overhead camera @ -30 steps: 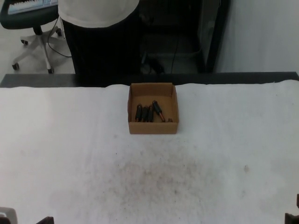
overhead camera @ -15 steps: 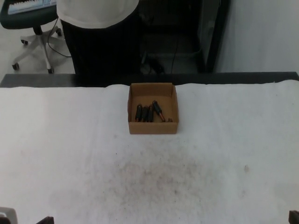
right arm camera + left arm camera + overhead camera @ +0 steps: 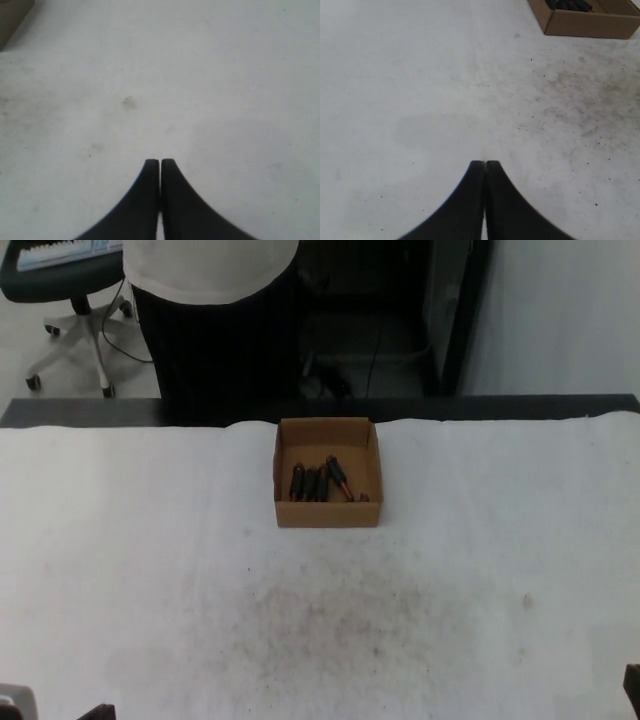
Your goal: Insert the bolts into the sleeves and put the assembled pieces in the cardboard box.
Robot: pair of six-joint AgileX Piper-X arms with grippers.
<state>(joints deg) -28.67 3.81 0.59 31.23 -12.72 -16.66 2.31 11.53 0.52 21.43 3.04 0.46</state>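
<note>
Holding nothing, left gripper and right gripper sit clenched; a careless forward sweep could shove the cardboard box, spilling pieces.

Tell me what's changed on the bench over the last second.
The arm at the high view's lower right edge has drawn back, sliding almost wholly out of the picture toward the right. Nothing was taken hold of or let go. The cardboard box and the assembled pieces lying in it stayed where they were.
</note>
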